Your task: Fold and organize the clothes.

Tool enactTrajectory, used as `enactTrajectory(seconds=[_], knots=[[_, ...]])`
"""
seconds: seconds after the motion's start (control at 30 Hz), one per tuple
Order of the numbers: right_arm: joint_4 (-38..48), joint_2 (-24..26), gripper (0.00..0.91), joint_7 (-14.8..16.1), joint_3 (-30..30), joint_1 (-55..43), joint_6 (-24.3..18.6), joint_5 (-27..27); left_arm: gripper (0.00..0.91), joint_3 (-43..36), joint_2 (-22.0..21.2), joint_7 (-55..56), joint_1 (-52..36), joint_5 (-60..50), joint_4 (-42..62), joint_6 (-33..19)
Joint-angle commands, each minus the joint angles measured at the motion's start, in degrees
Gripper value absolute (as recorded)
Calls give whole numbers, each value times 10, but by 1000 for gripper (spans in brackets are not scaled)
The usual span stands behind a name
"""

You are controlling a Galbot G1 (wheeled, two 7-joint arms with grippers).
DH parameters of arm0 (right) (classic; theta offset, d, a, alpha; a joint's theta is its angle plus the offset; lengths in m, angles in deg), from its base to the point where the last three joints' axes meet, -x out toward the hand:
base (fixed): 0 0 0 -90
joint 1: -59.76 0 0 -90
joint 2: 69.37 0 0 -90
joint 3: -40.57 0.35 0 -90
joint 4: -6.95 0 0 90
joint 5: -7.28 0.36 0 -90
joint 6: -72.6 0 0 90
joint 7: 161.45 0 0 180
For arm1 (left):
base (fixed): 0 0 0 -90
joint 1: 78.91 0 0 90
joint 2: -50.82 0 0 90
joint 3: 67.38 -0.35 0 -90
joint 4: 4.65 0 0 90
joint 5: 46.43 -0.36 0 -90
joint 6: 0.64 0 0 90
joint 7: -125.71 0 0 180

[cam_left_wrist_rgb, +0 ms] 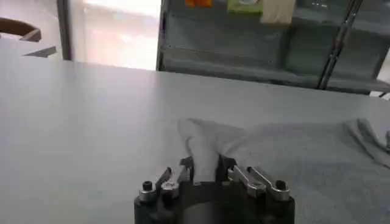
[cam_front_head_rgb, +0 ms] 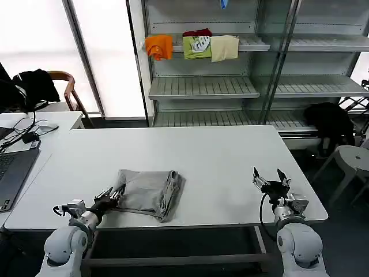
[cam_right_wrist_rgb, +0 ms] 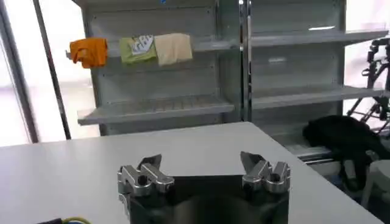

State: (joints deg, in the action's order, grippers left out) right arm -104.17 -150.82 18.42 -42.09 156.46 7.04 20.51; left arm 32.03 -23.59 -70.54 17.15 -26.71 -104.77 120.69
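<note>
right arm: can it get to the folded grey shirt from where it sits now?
Probably yes. The right claw is open over bare table, nothing between it and the folded grey shirt. But the left claw is already shut on the shirt's left edge.

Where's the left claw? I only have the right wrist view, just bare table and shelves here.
Observer: Left claw is at the folded grey shirt's near left corner, a flap of fabric between its fingers.
Operator: Shirt folded flat?
Observer: Roughly; the head view shows a compact bundle with layered edges on its right side.
Operator: Right claw near it?
Observer: No. Right claw hangs open over the table's front right part, well apart from the shirt.
</note>
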Motion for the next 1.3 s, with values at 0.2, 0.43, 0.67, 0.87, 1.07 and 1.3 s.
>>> enactTrajectory(seconds=[0.2,0.43,0.67,0.87,1.07,1.3], knots=[[0,-1,907,-1,0,2,-2,0,10,4,-7,14,7,-26,-36,-60],[1,4,907,-1,1,2,-4,2,10,62,18,15,-2,-123,-39,-95],[4,8,907,1,-4,0,-9,3,20,149,128,-1,-42,-220,-4,-99],[3,12,907,4,-18,-11,-8,-10,10,167,224,-16,-82,-212,18,-74],[6,12,907,5,-29,-20,-7,-25,20,143,262,-24,-115,-202,-14,-36],[7,17,907,7,-28,-13,-9,-26,20,92,238,-40,-78,-240,-115,-8]])
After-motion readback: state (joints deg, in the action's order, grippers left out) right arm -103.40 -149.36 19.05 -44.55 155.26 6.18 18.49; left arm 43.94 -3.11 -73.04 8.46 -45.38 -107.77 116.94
